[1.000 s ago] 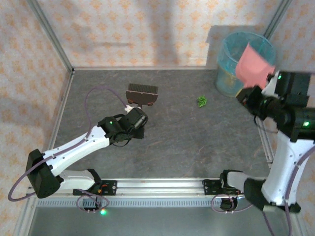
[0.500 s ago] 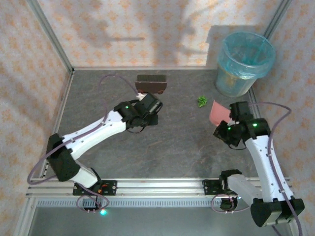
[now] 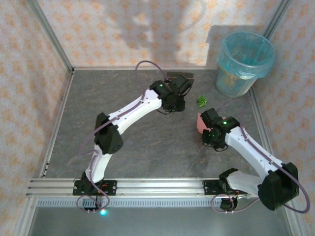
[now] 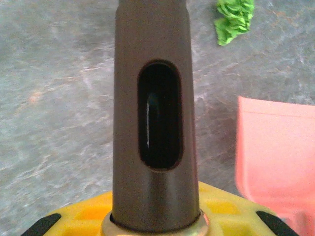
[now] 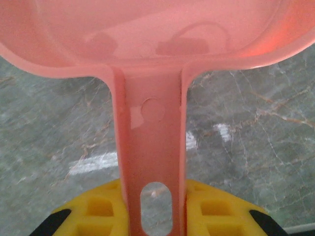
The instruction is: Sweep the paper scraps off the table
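The left gripper (image 4: pixel 153 219) is narrowed onto the handle of the dark brown hand brush (image 4: pixel 152 123), whose long axis runs away from the jaws toward the far wall, with the bristle head at the far edge of the table (image 3: pixel 147 142); the right gripper (image 5: pixel 155 211) is clamped just as narrowly on the handle of the pink dustpan (image 5: pixel 147 34), which sits nearer and to the right. 1 green paper scrap (image 3: pixel 202 101) lies on the table just right of the brush head and just beyond the dustpan, between the 2 tools; the brush arm looks slightly nearer, so the coming stroke probably has to pull right and near into the pan. The pan looks bare; the blue-lined bin (image 3: pixel 236 83) stands at the far right, and I cannot tell its contents.
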You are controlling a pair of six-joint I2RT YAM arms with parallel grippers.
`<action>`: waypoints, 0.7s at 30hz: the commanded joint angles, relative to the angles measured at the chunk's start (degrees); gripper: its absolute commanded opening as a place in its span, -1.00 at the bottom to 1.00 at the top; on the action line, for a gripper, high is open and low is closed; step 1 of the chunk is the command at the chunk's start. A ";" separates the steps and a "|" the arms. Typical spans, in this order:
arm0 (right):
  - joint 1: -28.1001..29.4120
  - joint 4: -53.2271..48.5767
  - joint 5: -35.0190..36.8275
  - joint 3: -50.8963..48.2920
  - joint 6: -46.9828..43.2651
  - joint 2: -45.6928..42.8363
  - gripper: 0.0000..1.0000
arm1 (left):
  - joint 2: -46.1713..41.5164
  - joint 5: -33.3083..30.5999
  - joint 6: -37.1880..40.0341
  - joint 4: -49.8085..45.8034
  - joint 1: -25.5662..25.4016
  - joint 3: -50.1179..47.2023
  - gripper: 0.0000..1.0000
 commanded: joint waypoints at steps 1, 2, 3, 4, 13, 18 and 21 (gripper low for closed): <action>0.44 4.00 4.56 -1.10 1.25 1.39 -1.00 | 5.05 4.86 3.41 -7.50 0.22 9.85 -1.00; 0.44 5.26 3.80 -1.39 1.07 2.01 -1.00 | 7.21 6.05 3.70 -8.52 0.16 12.74 -1.00; 0.45 6.36 3.03 -1.67 0.98 2.18 -1.00 | 8.51 7.52 3.97 -8.76 0.23 14.33 -1.00; 0.57 7.63 2.24 -1.96 0.84 4.06 -1.00 | 9.69 9.18 4.16 -8.44 0.22 15.41 -1.00; 0.41 15.38 0.47 -3.76 -0.28 13.25 -1.00 | 17.51 16.65 5.65 -7.01 0.33 23.17 -1.00; 0.43 16.36 2.24 -3.62 -1.87 14.55 -1.00 | 20.34 20.08 6.39 -6.71 1.06 24.08 -1.00; 0.44 17.31 2.87 -3.78 -3.15 14.63 -1.00 | 21.49 22.16 6.11 -5.97 1.89 24.13 -1.00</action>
